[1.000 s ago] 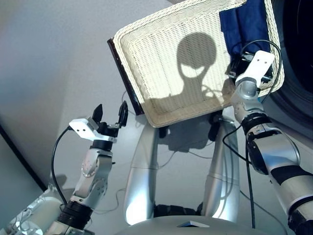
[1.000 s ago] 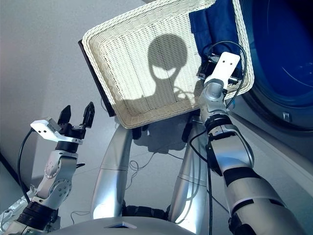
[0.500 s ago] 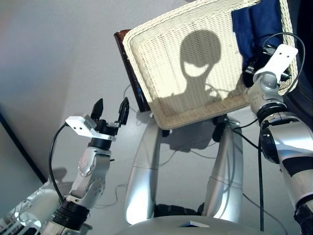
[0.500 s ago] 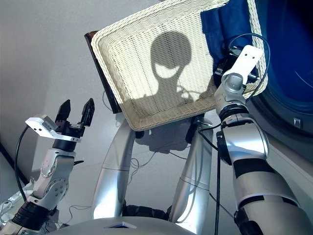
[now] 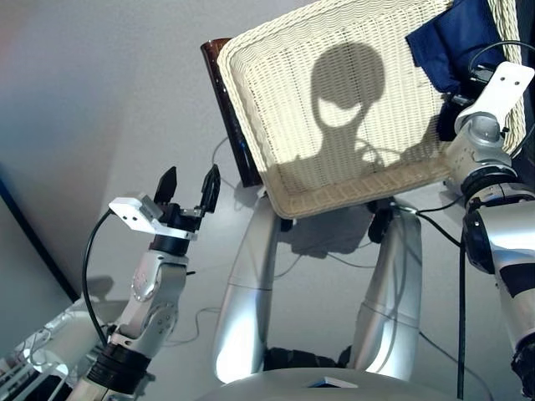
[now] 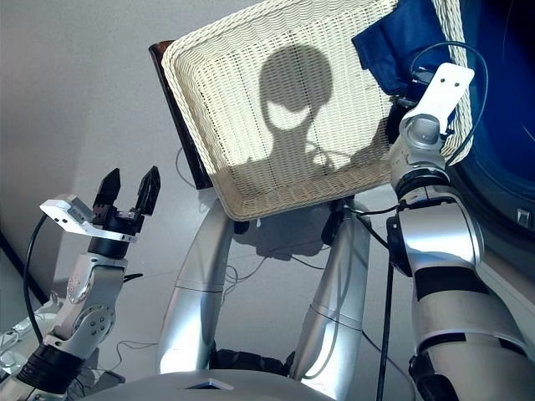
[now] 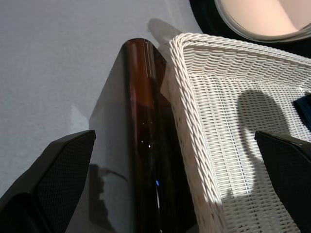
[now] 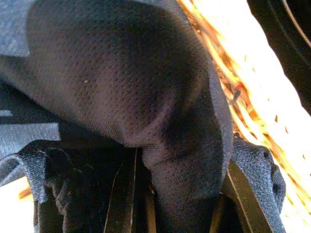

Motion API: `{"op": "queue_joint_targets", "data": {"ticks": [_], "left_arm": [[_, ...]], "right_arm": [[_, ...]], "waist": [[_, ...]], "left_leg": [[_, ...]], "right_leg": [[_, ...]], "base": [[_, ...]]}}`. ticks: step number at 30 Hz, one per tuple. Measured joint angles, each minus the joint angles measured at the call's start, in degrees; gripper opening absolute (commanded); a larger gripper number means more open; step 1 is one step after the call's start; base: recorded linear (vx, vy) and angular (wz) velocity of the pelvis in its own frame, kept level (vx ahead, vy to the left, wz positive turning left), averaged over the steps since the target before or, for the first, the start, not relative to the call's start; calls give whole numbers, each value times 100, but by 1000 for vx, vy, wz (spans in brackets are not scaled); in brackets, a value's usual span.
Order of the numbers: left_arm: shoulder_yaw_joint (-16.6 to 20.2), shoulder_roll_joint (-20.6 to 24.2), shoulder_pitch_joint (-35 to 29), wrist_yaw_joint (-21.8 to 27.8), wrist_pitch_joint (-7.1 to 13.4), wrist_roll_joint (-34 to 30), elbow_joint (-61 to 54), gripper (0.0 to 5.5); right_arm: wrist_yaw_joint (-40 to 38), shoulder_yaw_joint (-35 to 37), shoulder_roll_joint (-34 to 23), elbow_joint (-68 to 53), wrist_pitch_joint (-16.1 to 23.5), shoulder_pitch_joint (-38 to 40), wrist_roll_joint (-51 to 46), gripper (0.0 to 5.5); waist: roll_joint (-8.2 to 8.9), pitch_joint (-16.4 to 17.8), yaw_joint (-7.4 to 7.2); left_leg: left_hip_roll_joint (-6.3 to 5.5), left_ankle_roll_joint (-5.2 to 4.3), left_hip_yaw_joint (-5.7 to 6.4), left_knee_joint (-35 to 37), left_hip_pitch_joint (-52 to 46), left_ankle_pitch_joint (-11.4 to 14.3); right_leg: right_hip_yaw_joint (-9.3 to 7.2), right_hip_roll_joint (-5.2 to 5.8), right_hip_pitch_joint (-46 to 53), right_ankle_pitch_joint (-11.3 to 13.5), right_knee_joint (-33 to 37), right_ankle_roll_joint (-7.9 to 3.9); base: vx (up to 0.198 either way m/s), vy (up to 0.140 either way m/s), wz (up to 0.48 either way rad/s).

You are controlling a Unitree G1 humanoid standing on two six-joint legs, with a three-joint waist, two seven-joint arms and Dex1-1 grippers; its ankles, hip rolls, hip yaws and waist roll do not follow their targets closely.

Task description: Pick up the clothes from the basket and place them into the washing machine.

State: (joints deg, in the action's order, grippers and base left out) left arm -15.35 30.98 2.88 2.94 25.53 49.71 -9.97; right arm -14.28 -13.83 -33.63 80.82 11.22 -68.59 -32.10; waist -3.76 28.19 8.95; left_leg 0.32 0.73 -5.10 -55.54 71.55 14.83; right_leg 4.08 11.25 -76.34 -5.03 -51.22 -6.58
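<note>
navy cloth [image 6: 399,42] newly bunched, lifted off woven wicker basket [image 6: 251,117]

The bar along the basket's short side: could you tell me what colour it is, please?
The bar is a glossy dark reddish brown, seen best in the left wrist view.

Hard directional light, sharp shadows

A crisp head-shaped shadow falls across the cream-white woven wicker basket [image 5: 351,109], whose rim glows overexposed in the right wrist view. There the dark mesh cloth [image 8: 131,82] fills the frame, dim and soft. The grey floor [image 5: 100,100] is unevenly lit.
</note>
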Motion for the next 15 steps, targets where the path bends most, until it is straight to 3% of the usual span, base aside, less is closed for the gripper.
{"op": "queue_joint_targets", "data": {"ticks": [10, 15], "left_arm": [[58, -23, -3, -1, -92, 80, 0, 550], [236, -108, -10, -20, -83, 79, 5, 550]], "right_arm": [[72, -223, 2, -140, 8, 31, 38, 0], [-64, -86, -7, -1609, 128, 752, -123, 0]], "waist": [[3, 1, -126], [42, 25, -336]], "left_leg": [[-22, 1, 2, 10, 13, 0], [18, 19, -37, 10, 30, -3]], "right_leg": [[-6, 1, -2, 7, 28, 8], [-6, -39, -16, 18, 69, 17]], "base": [[0, 0, 0], [0, 0, 0]]}}
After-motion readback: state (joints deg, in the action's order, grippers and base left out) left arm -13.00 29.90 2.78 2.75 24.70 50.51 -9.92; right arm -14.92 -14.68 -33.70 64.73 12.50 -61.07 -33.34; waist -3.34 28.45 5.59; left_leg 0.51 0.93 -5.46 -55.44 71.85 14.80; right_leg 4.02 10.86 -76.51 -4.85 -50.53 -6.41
